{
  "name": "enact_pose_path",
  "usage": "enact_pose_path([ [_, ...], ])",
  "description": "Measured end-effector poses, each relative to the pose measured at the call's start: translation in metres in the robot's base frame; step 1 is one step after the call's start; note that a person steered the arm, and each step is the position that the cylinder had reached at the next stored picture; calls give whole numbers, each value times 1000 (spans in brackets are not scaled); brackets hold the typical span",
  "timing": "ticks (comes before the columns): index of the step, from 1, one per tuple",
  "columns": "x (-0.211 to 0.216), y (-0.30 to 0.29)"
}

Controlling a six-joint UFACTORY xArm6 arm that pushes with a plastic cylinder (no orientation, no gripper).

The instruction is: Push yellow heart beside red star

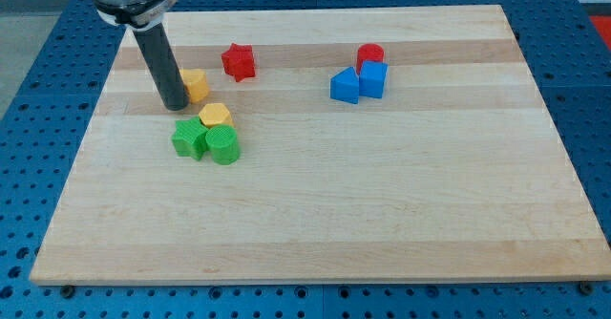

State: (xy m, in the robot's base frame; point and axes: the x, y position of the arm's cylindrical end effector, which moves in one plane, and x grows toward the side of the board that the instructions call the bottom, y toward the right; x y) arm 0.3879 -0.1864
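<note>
The red star (238, 61) lies near the view's top left on the wooden board (315, 214). A yellow block (195, 84), probably the heart, lies down-left of the star, a short gap away. My tip (174, 104) stands touching the left side of this yellow block; the rod hides part of it. A second yellow block (216, 116), hexagon-like, lies lower, touching the green pair from behind.
A green star-like block (189, 138) and a green cylinder (223, 145) sit together below the yellow blocks. A red cylinder (369, 54) and two blue blocks (345, 86) (373, 78) cluster at the view's top right.
</note>
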Motion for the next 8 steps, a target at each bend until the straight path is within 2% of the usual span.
enact_pose_path([
  [2,0,19],
  [6,-35,12],
  [8,-35,12],
])
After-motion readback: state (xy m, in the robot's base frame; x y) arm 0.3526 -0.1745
